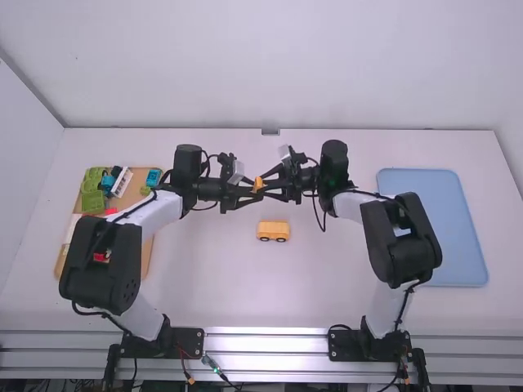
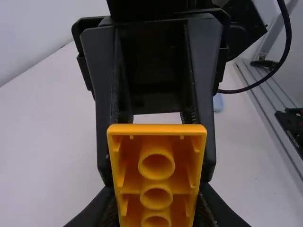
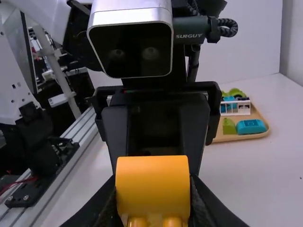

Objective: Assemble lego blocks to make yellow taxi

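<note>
Left wrist view: pinching hollow orange plastic block (image 2: 156,184) with black left gripper (image 2: 156,204) and black right gripper (image 3: 154,195), likely handing over; next, free one, seat atop yellow wheeled body (image 1: 273,229).

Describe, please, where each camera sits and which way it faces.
High: above and behind both arms, which show, facing forward and down onto the table.
Left wrist: on the left arm, facing the right gripper; own fingers show.
Right wrist: on the right arm, facing the left gripper; own fingers show.
Wrist views share the block.
</note>
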`<state>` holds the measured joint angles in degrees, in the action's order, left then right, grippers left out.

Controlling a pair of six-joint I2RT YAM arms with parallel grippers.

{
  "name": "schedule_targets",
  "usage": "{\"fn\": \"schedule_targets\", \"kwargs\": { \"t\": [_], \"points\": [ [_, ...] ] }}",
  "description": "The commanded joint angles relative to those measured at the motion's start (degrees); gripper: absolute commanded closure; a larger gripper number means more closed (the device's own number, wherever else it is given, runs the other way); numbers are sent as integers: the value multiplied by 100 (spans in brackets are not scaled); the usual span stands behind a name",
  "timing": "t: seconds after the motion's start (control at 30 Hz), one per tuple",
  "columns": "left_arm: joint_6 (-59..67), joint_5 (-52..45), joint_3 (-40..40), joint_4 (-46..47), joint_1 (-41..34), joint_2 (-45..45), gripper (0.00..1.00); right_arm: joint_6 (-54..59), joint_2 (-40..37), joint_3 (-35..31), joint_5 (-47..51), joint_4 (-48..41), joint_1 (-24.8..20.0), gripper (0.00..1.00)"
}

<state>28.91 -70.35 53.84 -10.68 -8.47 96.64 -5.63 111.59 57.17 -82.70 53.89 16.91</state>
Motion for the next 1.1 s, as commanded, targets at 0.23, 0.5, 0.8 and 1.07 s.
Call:
{"fn": "schedule_targets", "kwargs": {
  "t": [0.23, 0.5, 0.8, 1.07],
  "points": [
    [264, -315, 85, -37, -59, 4, 74, -184, 48, 105, 50, -4, 81, 71],
    [264, 120, 85, 94, -55, 4, 1, -151, 48, 105, 420, -7, 4, 72],
    [-398, 2205, 85, 341, -55, 2, 1, 293, -153, 103, 1967, -1322, -463, 84],
    [-380, 2798, 85, 111, -55, 2, 1, 1810, -1331, 330, 4621, -5023, -420, 85]
  ]
}}
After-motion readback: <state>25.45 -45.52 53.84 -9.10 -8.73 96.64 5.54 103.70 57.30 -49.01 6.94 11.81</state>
